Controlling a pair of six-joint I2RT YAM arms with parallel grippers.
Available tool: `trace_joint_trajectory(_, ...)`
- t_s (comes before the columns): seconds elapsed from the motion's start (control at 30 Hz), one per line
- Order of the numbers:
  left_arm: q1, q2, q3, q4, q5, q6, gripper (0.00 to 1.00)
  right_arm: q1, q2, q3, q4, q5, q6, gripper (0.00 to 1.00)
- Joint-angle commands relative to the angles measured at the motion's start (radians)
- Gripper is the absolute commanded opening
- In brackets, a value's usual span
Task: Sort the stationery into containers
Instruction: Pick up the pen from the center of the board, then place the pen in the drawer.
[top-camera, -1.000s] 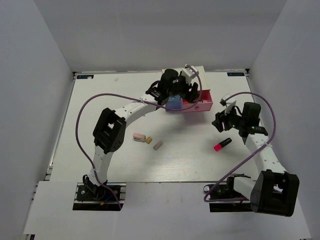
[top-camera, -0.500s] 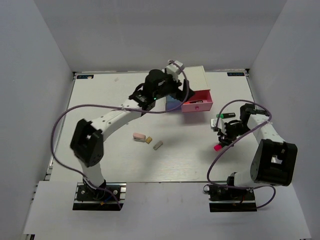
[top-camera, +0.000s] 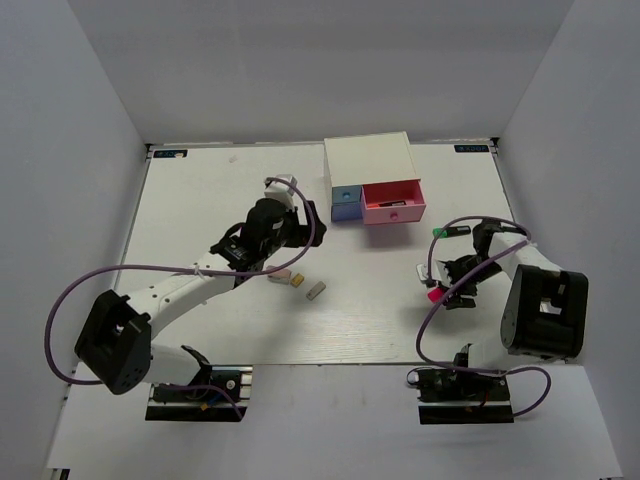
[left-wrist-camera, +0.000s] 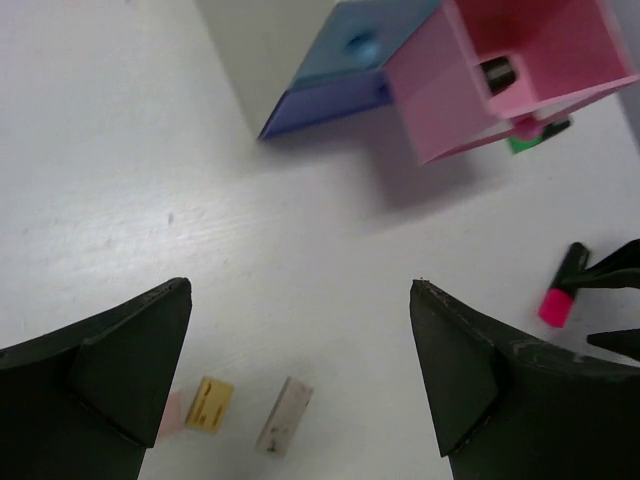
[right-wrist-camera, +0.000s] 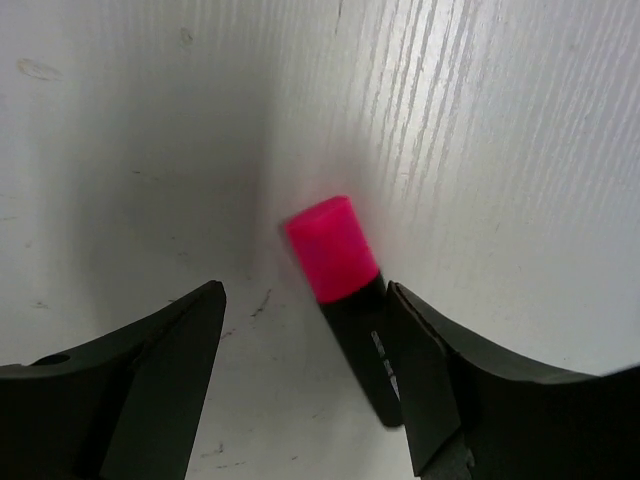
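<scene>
Top external, from the left: left gripper (left-wrist-camera: 300, 288) hovers spread wide and empty near the pink eraser (top-camera: 277, 271), tan eraser (top-camera: 297, 281) and grey eraser (top-camera: 316, 291). Far centre, the pink drawer (top-camera: 393, 203) stands pulled out. On the right, the right gripper (right-wrist-camera: 305, 290) is parted, straddling the pink-capped highlighter (right-wrist-camera: 340, 285) without clamping it.

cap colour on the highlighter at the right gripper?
Hot pink, on a black-bodied highlighter. The right wrist view shows it best.
</scene>
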Motion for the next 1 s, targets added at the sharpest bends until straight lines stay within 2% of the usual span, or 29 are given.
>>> trace_joint_trajectory(0.0,0.015,-0.020,-0.053,-0.040,-0.045,-0.119,1.00,0.011,0.059,0.011,0.069,0.039,-0.135,0.71)
trace_joint_trajectory(0.1,0.024,-0.011,-0.053,-0.028,-0.017,-0.130,1.00,0.017,0.101,0.033,0.113,0.031,-0.057,0.71)
trace_joint_trajectory(0.27,0.043,-0.002,-0.053,-0.037,-0.006,-0.148,1.00,0.028,0.138,0.033,0.176,0.042,-0.028,0.71)
trace_joint_trajectory(0.3,0.043,-0.002,-0.053,-0.037,-0.006,-0.148,1.00,0.031,0.143,0.034,0.173,0.046,-0.026,0.68)
trace_joint_trajectory(0.33,0.043,-0.002,-0.053,-0.037,-0.006,-0.148,1.00,0.034,0.155,0.036,0.170,0.057,-0.022,0.64)
trace_joint_trajectory(0.37,0.043,-0.002,-0.053,-0.037,0.003,-0.157,1.00,0.035,0.161,0.046,0.163,0.063,-0.014,0.48)
trace_joint_trajectory(0.4,0.043,-0.002,-0.062,-0.037,0.003,-0.158,1.00,0.034,0.164,0.051,0.141,0.074,-0.011,0.37)
trace_joint_trajectory(0.5,0.052,-0.002,-0.073,-0.037,0.021,-0.167,1.00,0.031,0.179,0.086,0.092,0.082,0.006,0.12)
trace_joint_trajectory(0.57,0.052,-0.002,-0.082,-0.028,0.035,-0.176,1.00,0.029,0.172,0.123,0.040,0.051,0.009,0.06)
trace_joint_trajectory(0.63,0.052,0.007,-0.092,-0.019,0.046,-0.176,1.00,0.029,0.152,0.181,-0.041,-0.002,0.027,0.04)
trace_joint_trajectory(0.67,0.052,0.016,-0.092,-0.019,0.046,-0.176,1.00,0.029,0.138,0.206,-0.061,-0.112,0.033,0.04)
trace_joint_trajectory(0.73,0.061,0.030,-0.092,-0.019,0.073,-0.176,1.00,0.032,0.094,0.313,-0.115,-0.192,0.081,0.04)
trace_joint_trajectory(0.77,0.061,0.030,-0.092,-0.019,0.074,-0.176,1.00,0.040,0.063,0.333,-0.117,-0.319,0.102,0.06)
trace_joint_trajectory(0.83,0.061,0.055,-0.092,-0.010,0.098,-0.176,1.00,0.048,0.051,0.429,-0.092,-0.422,0.211,0.07)
trace_joint_trajectory(0.93,0.061,0.079,-0.082,0.001,0.132,-0.176,1.00,0.078,0.034,0.540,-0.051,-0.515,0.352,0.07)
trace_joint_trajectory(0.97,0.061,0.088,-0.082,0.010,0.141,-0.176,1.00,0.081,0.029,0.552,0.008,-0.526,0.380,0.07)
